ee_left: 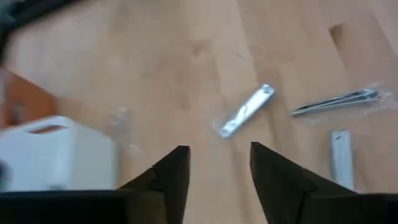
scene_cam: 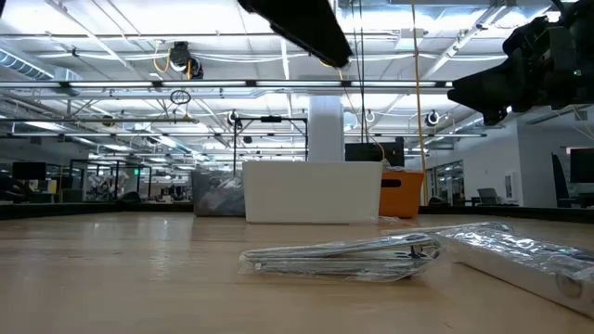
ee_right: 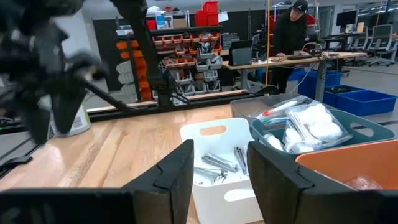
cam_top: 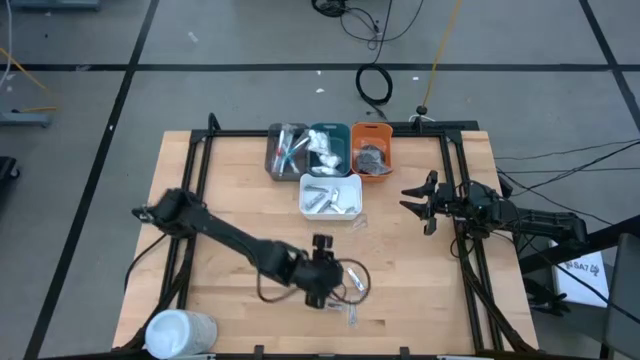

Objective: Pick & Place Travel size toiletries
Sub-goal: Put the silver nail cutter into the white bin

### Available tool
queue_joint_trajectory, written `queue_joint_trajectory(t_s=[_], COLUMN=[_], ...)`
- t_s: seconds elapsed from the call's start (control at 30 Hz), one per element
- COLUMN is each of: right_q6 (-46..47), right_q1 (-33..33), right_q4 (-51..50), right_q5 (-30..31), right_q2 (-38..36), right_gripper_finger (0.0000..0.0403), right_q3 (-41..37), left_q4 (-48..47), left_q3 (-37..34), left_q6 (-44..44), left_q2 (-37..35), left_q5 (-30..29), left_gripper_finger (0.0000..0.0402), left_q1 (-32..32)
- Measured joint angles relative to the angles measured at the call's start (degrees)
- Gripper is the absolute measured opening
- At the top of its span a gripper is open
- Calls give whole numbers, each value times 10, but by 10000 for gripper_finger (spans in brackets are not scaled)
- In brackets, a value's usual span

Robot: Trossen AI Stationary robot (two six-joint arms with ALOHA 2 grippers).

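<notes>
Toiletries are lying in two places on the wooden desk (cam_top: pixel 240 200): a few wrapped metal pieces (cam_top: pixel 352 300) are sitting loose near the front edge, and the rest are filling a row of trays at the back. The left claw (cam_top: pixel 322 272) is hanging just above the loose pieces, its fingers parted with nothing between them; from its own camera a small silver nail clipper (ee_left: pixel 246 111) and a slim wrapped tool (ee_left: pixel 339 101) are lying apart on the wood just ahead. The white tray (cam_top: pixel 331 196) is holding metal clippers, and behind it the grey tray (cam_top: pixel 286 150), teal tray (cam_top: pixel 329 146) and orange tray (cam_top: pixel 371 150) are standing side by side. The right claw (cam_top: pixel 420 203) is waiting over the desk's right side, partly open and empty. A big white cylinder (cam_top: pixel 180 333) is standing at the front left corner.
</notes>
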Motion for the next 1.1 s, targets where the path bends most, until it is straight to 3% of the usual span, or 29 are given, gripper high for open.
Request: queue_joint_trajectory(t_s=[0.27, 0.4, 0.57, 1.1], right_q6=[0, 0, 0, 0], right_q1=[0, 0, 0, 0], right_q4=[0, -1, 0, 0], right_q5=[0, 0, 0, 0], right_q2=[0, 0, 0, 0], right_gripper_finger=[141, 141, 141, 141], right_q3=[0, 0, 0, 0], left_q4=[60, 99, 100, 93], left_q3=[24, 24, 24, 16], left_q6=[-116, -117, -113, -156], left_q2=[93, 124, 151, 172], left_q5=[113, 109, 67, 122], left_gripper_finger=[259, 288, 294, 294], left_q1=[-34, -56, -65, -44])
